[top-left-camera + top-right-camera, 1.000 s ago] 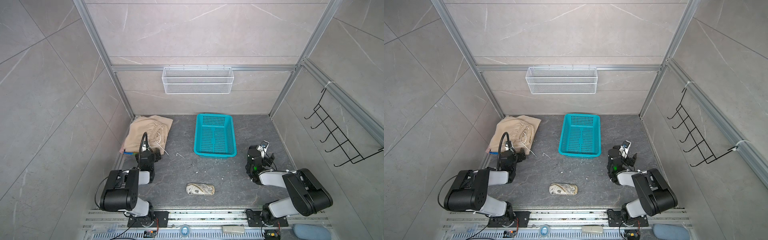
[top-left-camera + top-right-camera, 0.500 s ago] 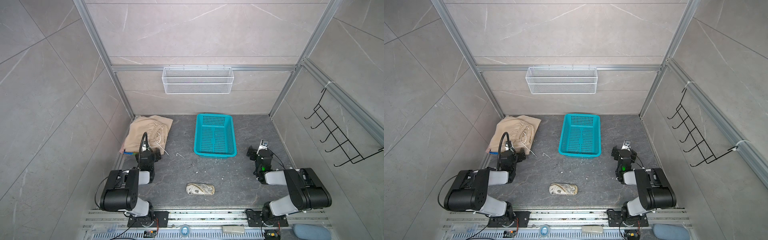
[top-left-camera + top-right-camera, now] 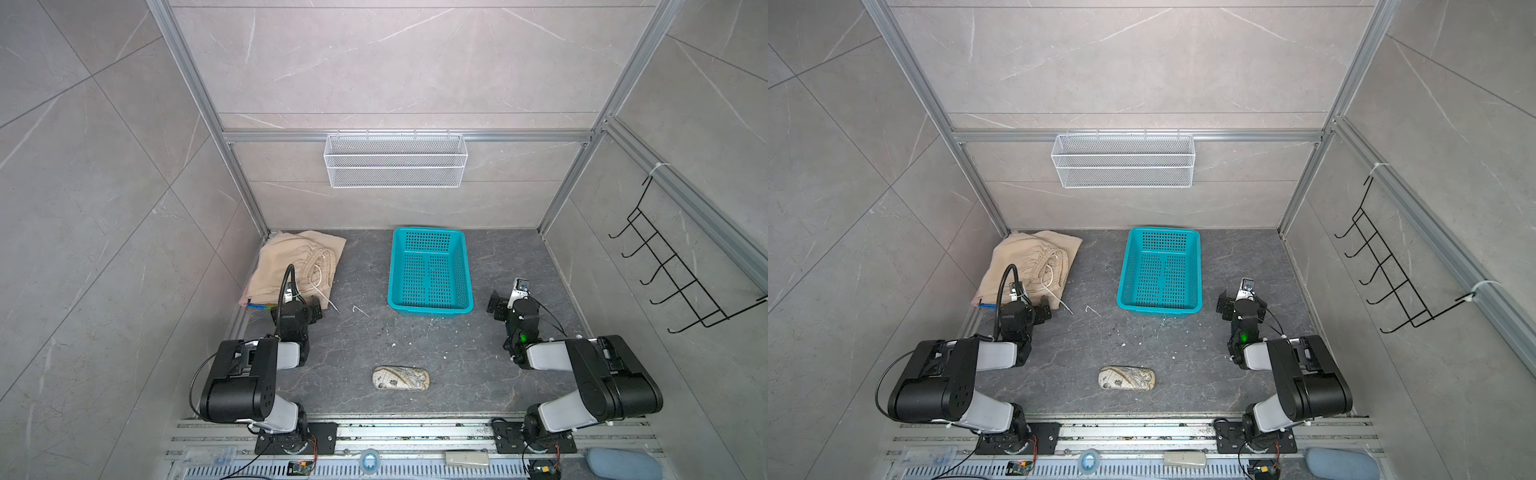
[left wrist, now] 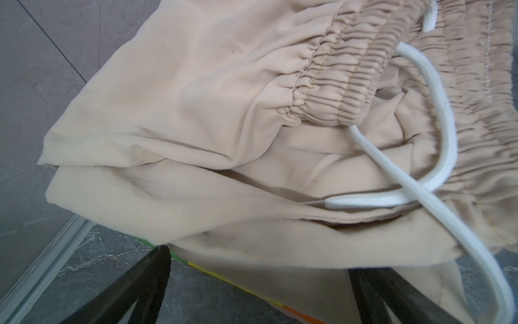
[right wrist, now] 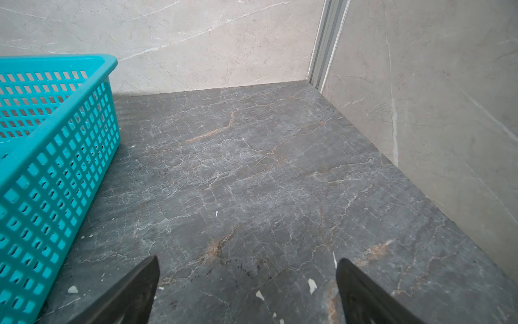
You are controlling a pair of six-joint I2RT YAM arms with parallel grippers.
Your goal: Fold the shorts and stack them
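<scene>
The beige shorts (image 3: 291,259) are lying as a loose, folded heap well off on the left arm's side of the teal basket (image 3: 430,309), level with its far half. A thin edge of the rainbow-striped shorts (image 4: 213,274) is peeking out from under them. Only a bit of pink cloth is showing at the heap's left near edge, so I cannot tell whether a third pair is lying underneath. The left gripper (image 3: 311,308) is hovering at the heap's near edge, farther from the basket than the loose cord ends. Its jaws are standing wide apart, with nothing pinched between them. The right gripper (image 3: 505,300) is sitting just beside the basket's near corner on the other side, jaws likewise spread and empty over bare floor (image 5: 252,168). The cloth is creasing and sagging everywhere, so it is likely behaving as light, limp and a little slippery, with layers sliding over one another when pulled. The gathered waistband (image 4: 336,92) is looking like the thickest, firmest place to pinch, and a doubled hem corner is the next best. The white drawstring (image 4: 437,112) is trailing loose across the folds and is likely to snag or drag the pile if caught by mistake.
</scene>
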